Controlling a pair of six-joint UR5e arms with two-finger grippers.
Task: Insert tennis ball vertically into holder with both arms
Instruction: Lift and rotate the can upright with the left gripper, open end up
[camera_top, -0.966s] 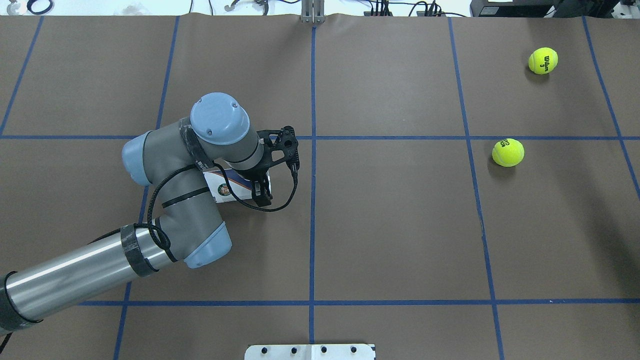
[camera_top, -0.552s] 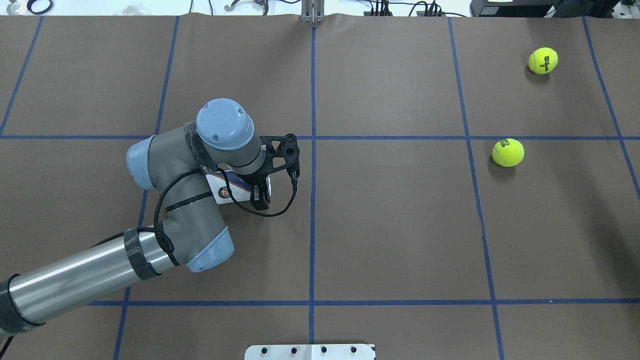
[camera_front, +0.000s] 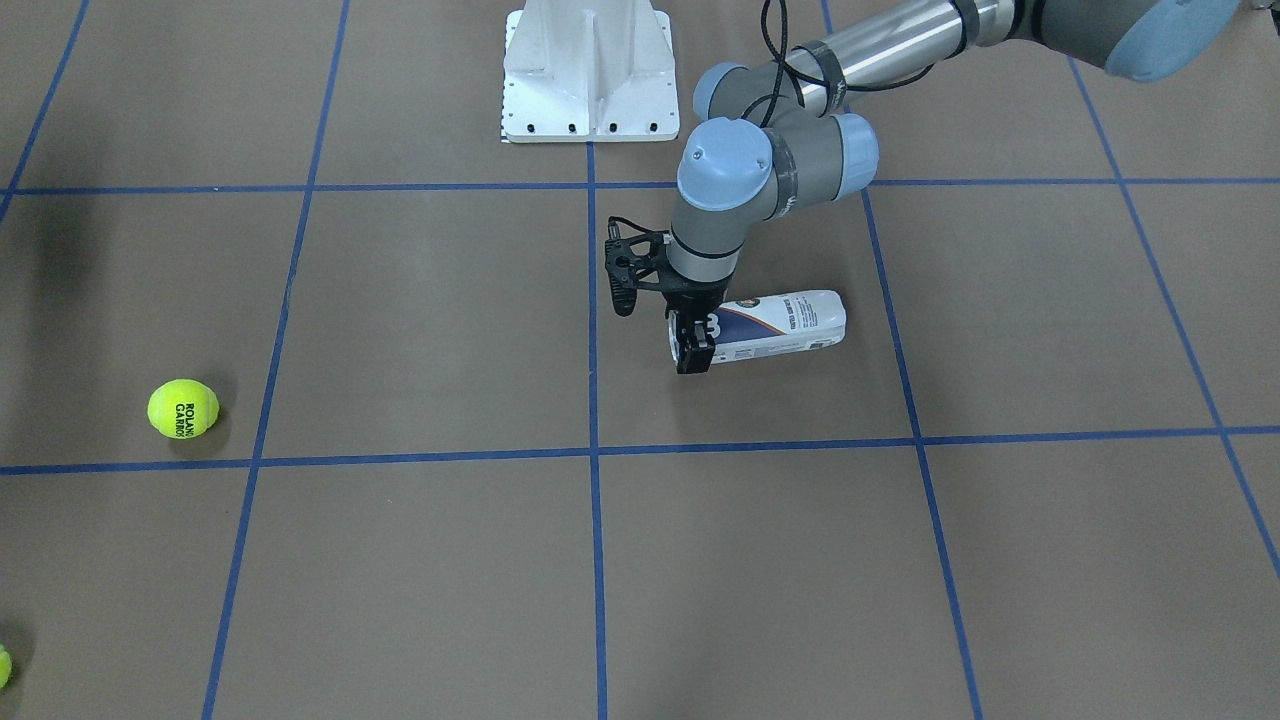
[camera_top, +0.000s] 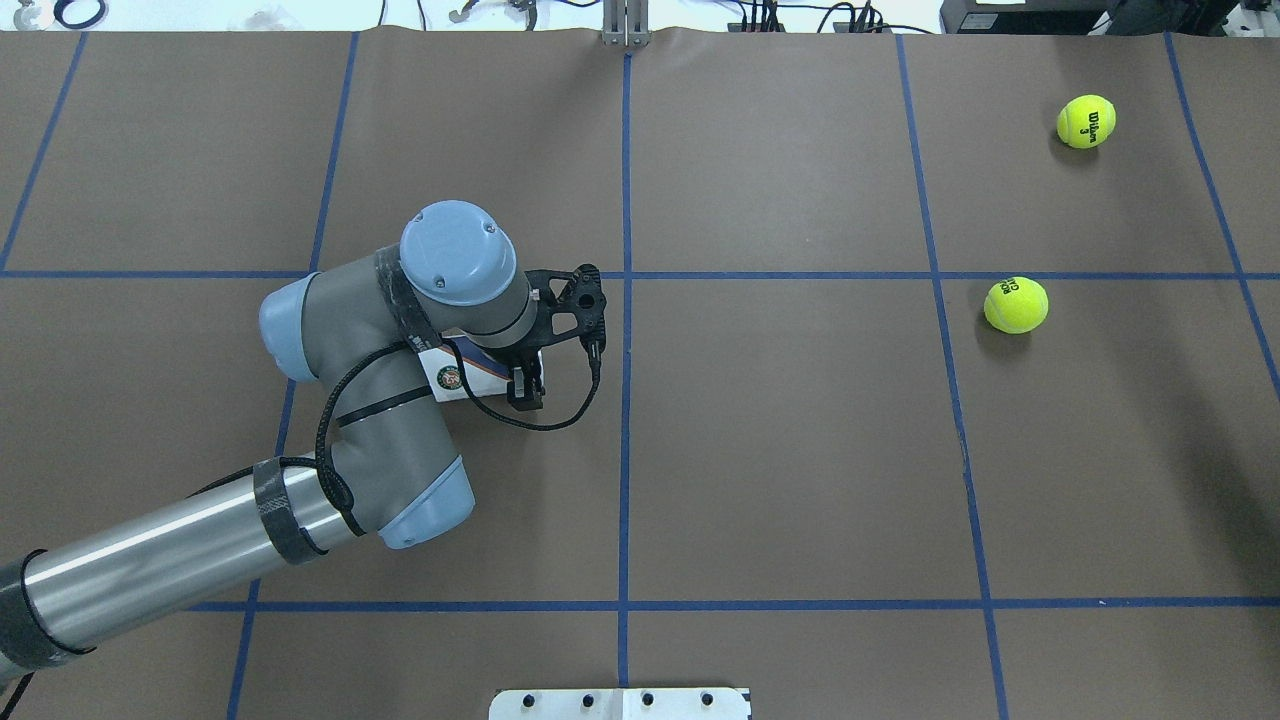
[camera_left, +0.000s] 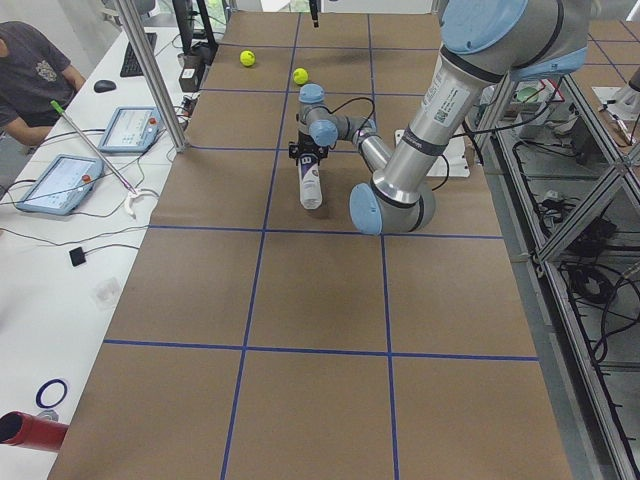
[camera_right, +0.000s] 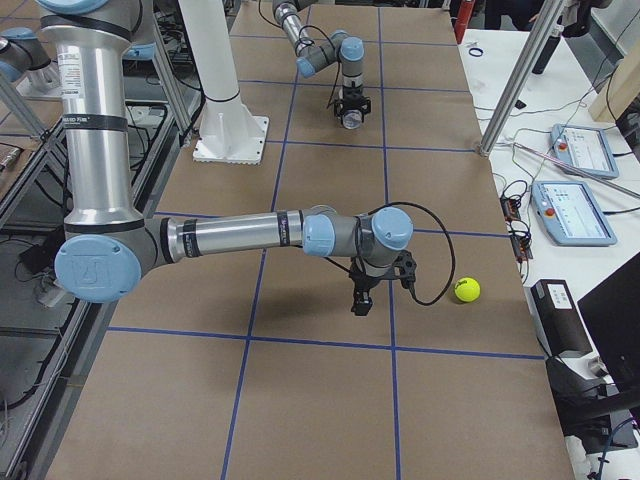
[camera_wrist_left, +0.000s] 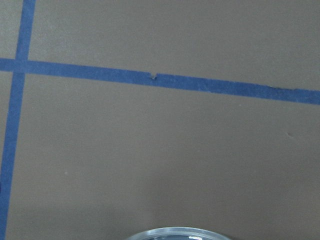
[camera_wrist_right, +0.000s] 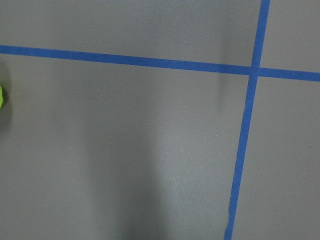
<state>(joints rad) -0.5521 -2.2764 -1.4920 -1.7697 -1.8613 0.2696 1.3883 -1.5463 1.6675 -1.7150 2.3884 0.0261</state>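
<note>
Brown blue-gridded table, holder on its side, tennis ball, second ball, white base

Bright, even overhead light, soft shadows, sharp focus.

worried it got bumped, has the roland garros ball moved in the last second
No. The tennis ball sits at the same spot, just right of the blue tape line.

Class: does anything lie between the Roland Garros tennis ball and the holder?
Nothing visible: only taped table separates the tennis ball from the holder, which lies on its side in the left gripper.
</note>
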